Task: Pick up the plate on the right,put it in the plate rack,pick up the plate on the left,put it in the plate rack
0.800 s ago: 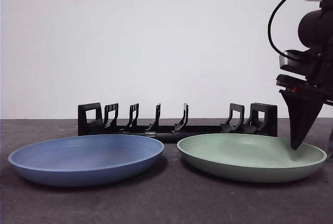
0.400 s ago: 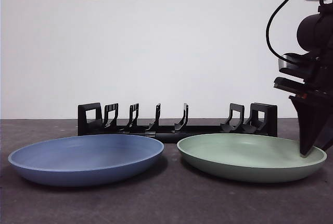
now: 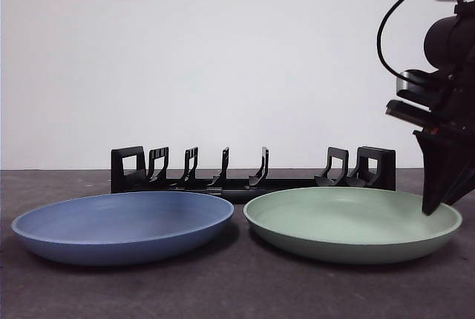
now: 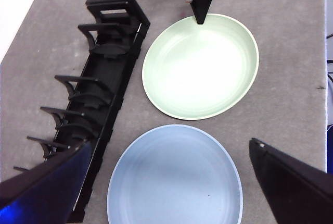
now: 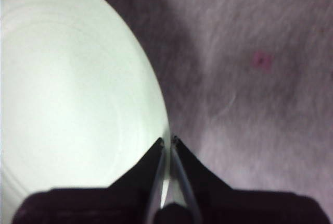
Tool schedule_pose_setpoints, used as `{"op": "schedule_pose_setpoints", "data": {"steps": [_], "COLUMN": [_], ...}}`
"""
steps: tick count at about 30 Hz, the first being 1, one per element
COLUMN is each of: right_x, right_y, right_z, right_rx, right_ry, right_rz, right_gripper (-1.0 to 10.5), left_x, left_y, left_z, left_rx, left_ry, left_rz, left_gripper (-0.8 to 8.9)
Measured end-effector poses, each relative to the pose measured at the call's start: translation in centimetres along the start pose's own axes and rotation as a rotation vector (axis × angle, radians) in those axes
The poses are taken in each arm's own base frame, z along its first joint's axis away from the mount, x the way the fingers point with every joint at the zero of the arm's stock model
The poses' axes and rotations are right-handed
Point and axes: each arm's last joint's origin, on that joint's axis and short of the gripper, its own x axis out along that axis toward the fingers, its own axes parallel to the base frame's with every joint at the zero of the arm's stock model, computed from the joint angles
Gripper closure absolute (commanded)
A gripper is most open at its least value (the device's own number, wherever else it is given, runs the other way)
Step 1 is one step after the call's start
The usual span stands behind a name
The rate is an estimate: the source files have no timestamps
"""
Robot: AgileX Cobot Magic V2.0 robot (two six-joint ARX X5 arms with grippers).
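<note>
My right fingers (image 5: 167, 141) pinch the right rim of the green plate (image 3: 349, 222), one inside, one outside, slanting down from my arm at the scene's right edge. My left fingers (image 4: 171, 182) hang spread, high above the blue plate (image 3: 122, 224). My right arm is cut off by the front view's edge. Behind both plates on the table (image 3: 237, 289), the plate rack (image 3: 252, 170) runs lengthwise left to right.
</note>
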Motion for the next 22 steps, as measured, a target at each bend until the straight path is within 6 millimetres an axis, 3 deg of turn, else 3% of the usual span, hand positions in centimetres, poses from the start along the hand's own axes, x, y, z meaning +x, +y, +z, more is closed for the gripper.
{"op": "schedule_pose_setpoints", "data": {"steps": [5, 9, 13, 18, 22], "right_x": [-3.8, -9.1, -12.9, -15.6, -16.6], "right_y": [1.2, 3.0, 4.4, 5.5, 6.0], "right_z": [0.4, 1.2, 1.2, 1.1, 1.0], "right_rx": [-0.024, -0.067, -0.096, -0.109, -0.114], "right_ry": [-0.048, -0.159, -0.213, -0.2, -0.188], "right_rz": [0.0, 0.031, 0.054, 0.133, 0.203], "right_gripper": [9.6, 9.6, 9.6, 9.6, 9.6], "left_x": [0.0, 0.1, 0.1, 0.2, 0.1], "left_y": [-0.3, -0.7, -1.2, -1.6, -1.9], "left_z": [0.2, 0.5, 0.9, 1.6, 2.2], "left_rx": [0.05, 0.108, 0.183, 0.33, 0.442], "left_ry": [0.003, -0.001, 0.005, 0.016, 0.015], "left_rz": [0.002, -0.006, 0.003, 0.073, 0.121], "left_gripper": [1.92, 1.92, 1.92, 1.92, 1.92]}}
